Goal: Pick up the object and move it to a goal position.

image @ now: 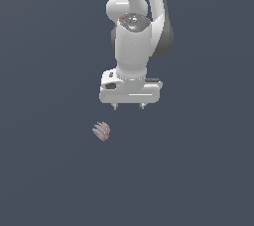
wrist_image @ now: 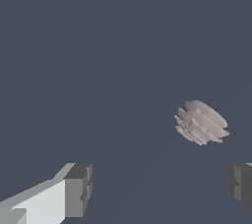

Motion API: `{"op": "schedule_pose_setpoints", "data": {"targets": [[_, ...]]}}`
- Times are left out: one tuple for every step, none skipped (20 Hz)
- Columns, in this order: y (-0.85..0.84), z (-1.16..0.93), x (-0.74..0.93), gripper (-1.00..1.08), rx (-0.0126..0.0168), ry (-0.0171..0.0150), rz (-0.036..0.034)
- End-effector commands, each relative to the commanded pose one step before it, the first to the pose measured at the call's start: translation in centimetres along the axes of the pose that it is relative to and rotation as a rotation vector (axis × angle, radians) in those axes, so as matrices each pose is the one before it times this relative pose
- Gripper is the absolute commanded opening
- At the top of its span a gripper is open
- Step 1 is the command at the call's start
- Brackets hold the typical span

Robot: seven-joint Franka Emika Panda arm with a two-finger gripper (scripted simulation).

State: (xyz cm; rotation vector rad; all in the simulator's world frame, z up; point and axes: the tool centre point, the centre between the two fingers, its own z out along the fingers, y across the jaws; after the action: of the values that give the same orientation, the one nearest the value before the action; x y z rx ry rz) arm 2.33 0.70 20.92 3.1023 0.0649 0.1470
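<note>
The object (image: pixel 101 131) is a small pinkish-brown lump with ribbed ridges, lying on the dark grey floor. My white gripper (image: pixel 129 106) hangs above it and off toward the exterior view's right, not touching it. Its two short fingers stand wide apart with nothing between them, so it is open. In the wrist view the object (wrist_image: pixel 201 122) shows beyond the gripper (wrist_image: pixel 160 186), nearer to one dark fingertip (wrist_image: pixel 240 184) than to the other.
A plain dark grey floor (image: pixel 44 180) fills both views. No other objects, containers or edges show.
</note>
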Motion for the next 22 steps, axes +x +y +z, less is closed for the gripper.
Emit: {"op": "schedule_pose_setpoints", "data": {"targets": [[0.036,0.029,-0.006,1.0,-0.00059,-0.00037,0.00039],[0.042,0.061,-0.018,1.0,0.00022,-0.00104,-0.00197],[0.05,0.064,-0.004,1.0,0.00012,-0.0009,-0.0033],[0.062,0.065,0.007,1.0,0.00001,-0.00074,-0.00455],[0.073,0.069,0.016,1.0,-0.00007,-0.00065,-0.00578],[0.087,0.075,0.023,1.0,-0.00013,-0.00061,-0.00695],[0.1,0.084,0.028,1.0,-0.00016,-0.00064,-0.00808],[0.113,0.098,0.028,1.0,-0.00015,-0.00079,-0.0091],[0.13,0.118,0.024,1.0,-0.00007,-0.00106,-0.01006],[0.145,0.138,0.02,1.0,0.00002,-0.00134,-0.01106],[0.16,0.154,0.017,1.0,0.00008,-0.00153,-0.01206],[0.173,0.166,0.018,1.0,0.00011,-0.0016,-0.01318],[0.189,0.176,0.019,1.0,0.00013,-0.00165,-0.01431],[0.203,0.188,0.017,1.0,0.00018,-0.00174,-0.0154],[0.218,0.204,0.013,1.0,0.00027,-0.00188,-0.01648],[0.233,0.218,0.008,1.0,0.00037,-0.00201,-0.01755],[0.249,0.232,0.003,1.0,0.00047,-0.00211,-0.01865],[0.263,0.246,-0.003,1.0,0.00059,-0.00221,-0.01976],[0.278,0.261,-0.011,1.0,0.00072,-0.0023,-0.02084],[0.289,0.272,-0.019,1.0,0.00086,-0.00235,-0.02169],[0.289,0.273,-0.028,1.0,0.00097,-0.00232,-0.02174],[0.29,0.273,-0.036,1.0,0.00107,-0.00226,-0.0217]]}}
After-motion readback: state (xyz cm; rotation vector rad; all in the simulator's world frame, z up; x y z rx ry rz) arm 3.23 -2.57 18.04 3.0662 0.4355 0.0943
